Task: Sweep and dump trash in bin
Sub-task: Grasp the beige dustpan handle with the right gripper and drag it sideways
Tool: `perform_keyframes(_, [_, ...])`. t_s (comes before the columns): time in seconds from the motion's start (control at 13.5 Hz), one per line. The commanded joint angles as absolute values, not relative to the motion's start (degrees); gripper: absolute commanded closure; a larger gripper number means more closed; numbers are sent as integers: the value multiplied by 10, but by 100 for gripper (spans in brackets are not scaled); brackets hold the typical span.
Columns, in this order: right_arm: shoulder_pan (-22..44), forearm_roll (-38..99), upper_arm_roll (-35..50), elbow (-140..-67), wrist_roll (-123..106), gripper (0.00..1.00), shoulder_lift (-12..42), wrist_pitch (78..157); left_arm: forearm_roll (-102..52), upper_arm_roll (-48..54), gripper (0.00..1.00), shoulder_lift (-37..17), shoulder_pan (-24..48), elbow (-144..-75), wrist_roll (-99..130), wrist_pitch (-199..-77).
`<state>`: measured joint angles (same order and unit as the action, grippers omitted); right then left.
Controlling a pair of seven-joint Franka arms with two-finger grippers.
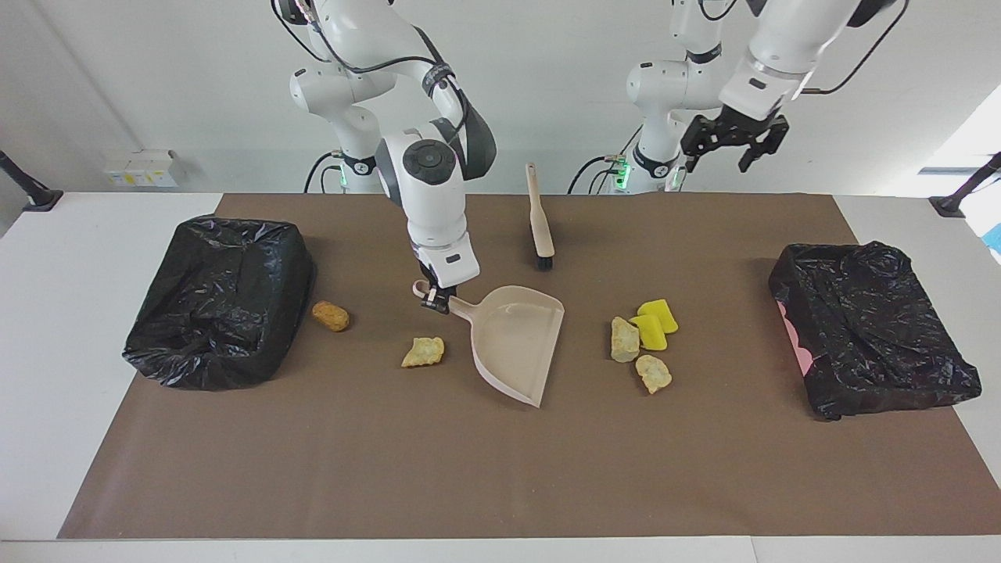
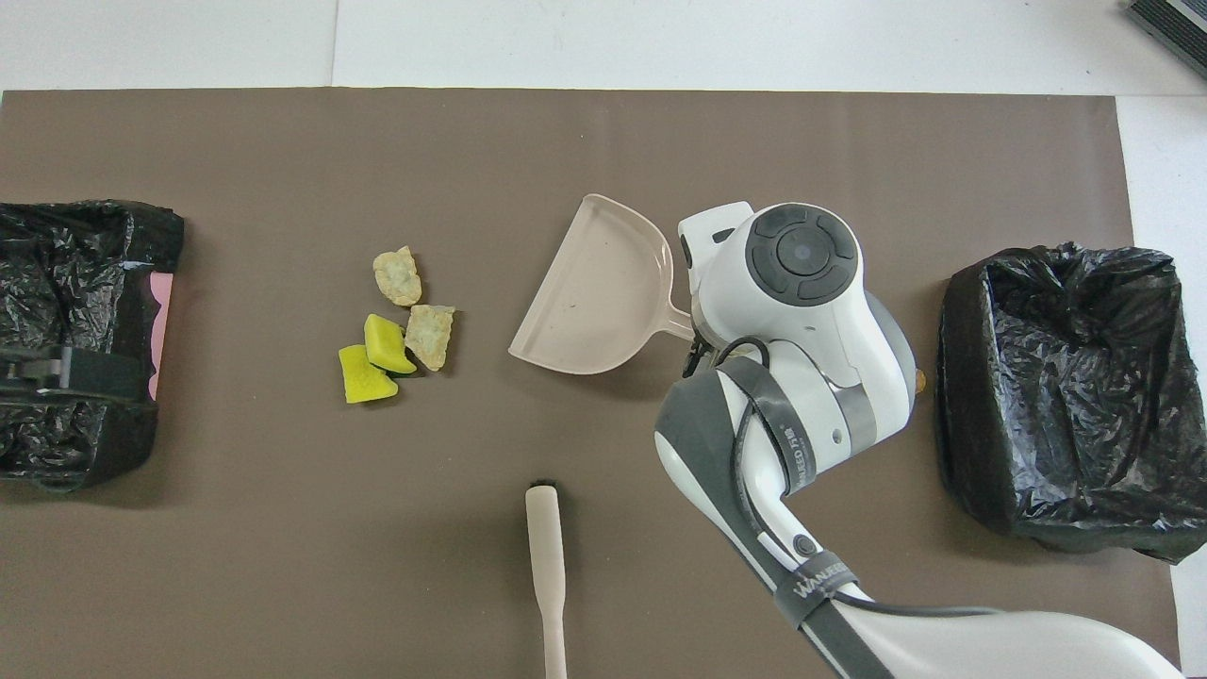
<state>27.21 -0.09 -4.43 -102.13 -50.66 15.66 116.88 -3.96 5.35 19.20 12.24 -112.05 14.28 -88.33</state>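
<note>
A brown mat (image 1: 500, 469) covers the white table (image 1: 78, 313), carrying bins, trash, dustpan, brush.

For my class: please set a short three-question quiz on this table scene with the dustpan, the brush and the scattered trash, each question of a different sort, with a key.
1. True or false: the right gripper is shut on the dustpan by its handle.
2. Which lies nearest the robots? A) the brush B) the cluster of four trash pieces C) the orange-brown lump
3. Fill in: the left gripper hangs open in the air near the left-hand bin, holding ____.

Key: 1 true; 2 A; 3 nothing.
</note>
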Motion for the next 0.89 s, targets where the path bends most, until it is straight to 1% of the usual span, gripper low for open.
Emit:
perform_keyframes(0.0, [257,-16,-40,-1029,-569,100,149,1170,-51,43,0,237,196,-1220,177,-926])
perform_keyframes(0.15, [251,-18,-40,-1029,-578,100,149,1174,-60,43,0,241,242,-1265,219,-968])
perform_keyframes(0.45, [240,-18,-40,-1032,-622,100,150,1172,-76,43,0,240,312,-1315,298,-1052])
perform_keyframes(0.52, [240,-18,-40,-1033,-622,100,149,1171,-76,43,0,236,331,-1326,316,-1063])
perform_keyframes(0.59, [240,-18,-40,-1034,-621,100,149,1171,-76,43,0,228,363,-1345,347,-1090])
perform_keyframes(0.74, [240,-19,-41,-1034,-622,100,149,1172,-76,43,0,223,403,-1386,405,-1150])
perform_keyframes(0.82, [240,-21,-41,-1034,-622,100,149,1174,-76,43,0,204,436,-1401,424,-1175])
